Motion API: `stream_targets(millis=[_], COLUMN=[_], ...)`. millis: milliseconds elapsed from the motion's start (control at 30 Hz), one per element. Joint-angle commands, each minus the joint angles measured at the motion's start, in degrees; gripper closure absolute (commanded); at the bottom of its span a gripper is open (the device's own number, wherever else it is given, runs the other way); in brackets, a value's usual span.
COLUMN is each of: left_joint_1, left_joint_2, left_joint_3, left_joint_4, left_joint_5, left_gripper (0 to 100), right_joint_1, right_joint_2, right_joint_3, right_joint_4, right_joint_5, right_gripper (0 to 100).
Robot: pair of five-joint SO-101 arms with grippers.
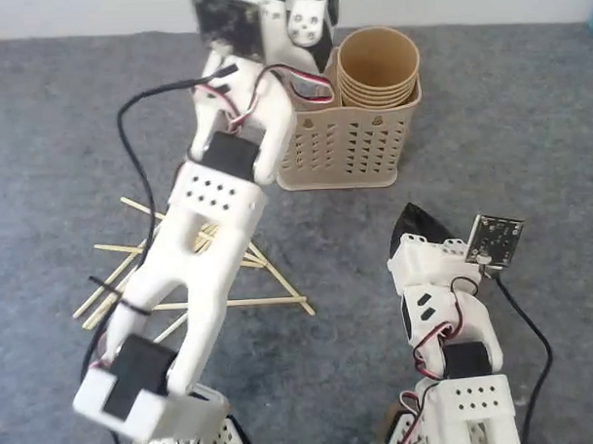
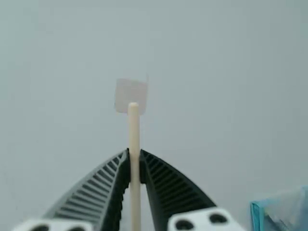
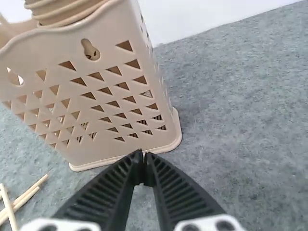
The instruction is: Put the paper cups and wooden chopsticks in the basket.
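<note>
Left claw clamps a chopstick, its near end cut off; right claw closed near the basket.

Smooth beige plastic basket, faint sheen, triangle-perforated. Matt tan paper cups at 1 o'clock. Pale bare-wood chopsticks at 8 o'clock, matt; single chopstick same wood, smooth. Grey cloth worktop, felt-like, rough nap. Matt black ribbed plastic: left claw, right claw. White plastic arm shells, matt.
</note>
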Motion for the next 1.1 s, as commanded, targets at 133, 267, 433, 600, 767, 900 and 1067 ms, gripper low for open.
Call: stream_targets(millis=[133,267,433,600,767,900,1067], left_joint_1=[0.2,0.5,0.4,0.5,-0.2,-4.6,-13.1], left_joint_2=[2.9,3.3,2.1,-2.8,-9.8,-18.8,-29.5], left_joint_3=[-3.4,-3.4,-3.8,-3.5,-3.3,-3.3,-3.3], left_joint_4=[0.5,0.6,5.6,11.8,20.3,31.4,47.5], left_joint_5=[-4.1,-9.1,-9.3,-9.6,-9.3,-9.2,-9.2], left_gripper=[99,98,92,91,91,92,92], right_joint_1=[0.7,0.7,0.4,0.3,0.3,0.3,0.3], right_joint_2=[-1.2,-1.2,-1.2,-1.2,-1.2,-1.2,-1.2], right_joint_3=[0.9,0.9,0.9,0.9,0.9,0.9,0.9], right_joint_4=[-0.5,-0.5,0.5,0.6,0.7,0.7,0.7], right_joint_5=[2.5,2.6,2.8,2.9,2.9,2.9,2.9], right_gripper=[98.9,98.9,98.9,98.9,98.9,98.9,98.9])
